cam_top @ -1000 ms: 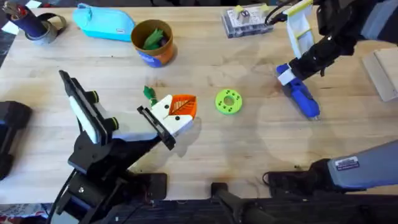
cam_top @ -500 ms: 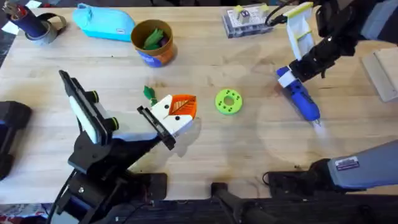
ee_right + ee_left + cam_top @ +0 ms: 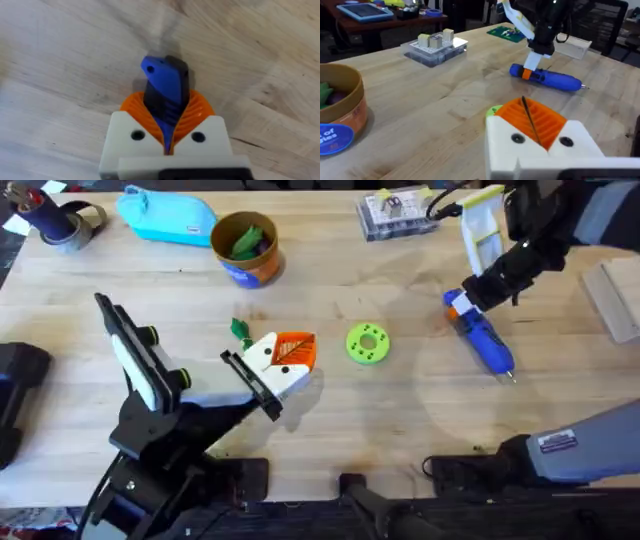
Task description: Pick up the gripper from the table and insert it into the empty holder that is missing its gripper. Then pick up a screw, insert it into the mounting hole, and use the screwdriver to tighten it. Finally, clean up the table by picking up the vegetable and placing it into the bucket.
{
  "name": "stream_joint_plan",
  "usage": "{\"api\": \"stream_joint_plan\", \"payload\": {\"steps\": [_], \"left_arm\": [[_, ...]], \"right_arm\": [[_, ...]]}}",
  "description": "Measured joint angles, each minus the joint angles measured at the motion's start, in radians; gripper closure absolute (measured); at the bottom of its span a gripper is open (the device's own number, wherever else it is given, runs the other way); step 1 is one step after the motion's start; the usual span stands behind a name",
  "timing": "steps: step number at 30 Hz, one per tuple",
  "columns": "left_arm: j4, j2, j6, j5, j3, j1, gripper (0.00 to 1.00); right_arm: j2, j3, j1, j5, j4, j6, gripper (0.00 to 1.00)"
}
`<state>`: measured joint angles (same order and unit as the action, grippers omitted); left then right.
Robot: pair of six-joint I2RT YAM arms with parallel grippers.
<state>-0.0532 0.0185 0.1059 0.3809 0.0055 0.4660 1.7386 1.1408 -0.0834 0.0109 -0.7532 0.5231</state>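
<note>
While flat, screwdriver (image 3: 482, 338) between right fingers (image 3: 200, 112)

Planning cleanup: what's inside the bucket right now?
The bucket holds green leafy pieces, with something purple beside them in the left wrist view. Whatever lies beneath them is covered. Another vegetable lies on the table near the gripper.

tabletop (image 3: 330, 440): pale wood planks, spanning the overhead frame
upper left: roll of tape (image 3: 75, 225), light-blue pouch (image 3: 168, 216)
upper centre: bucket (image 3: 245, 248) with green pieces inside
upper right: clear parts box (image 3: 398, 215)
centre: vegetable (image 3: 240, 330), green disc (image 3: 367, 344) with holes
right of centre: screwdriver (image 3: 483, 340), lying flat
</note>
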Motion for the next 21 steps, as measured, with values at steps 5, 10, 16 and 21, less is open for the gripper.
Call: {"api": "stream_joint_plan", "payload": {"steps": [5,10,16,21], "left_arm": [[0.000,0.000,0.000,0.000,0.000,0.000,0.991],[0.000,0.000,0.000,0.000,0.000,0.000,0.991],[0.000,0.000,0.000,0.000,0.000,0.000,0.991],[0.000,0.000,0.000,0.000,0.000,0.000,0.991]], "right_arm": [[-0.046,-0.003,0.000,0.000,0.049,-0.052,0.976],[-0.230,-0.007,0.000,-0.001,0.104,-0.118,0.976],[-0.461,-0.007,0.000,-0.004,0.125,-0.197,0.976],[-0.595,-0.007,0.000,-0.004,0.118,-0.264,0.976]]}}
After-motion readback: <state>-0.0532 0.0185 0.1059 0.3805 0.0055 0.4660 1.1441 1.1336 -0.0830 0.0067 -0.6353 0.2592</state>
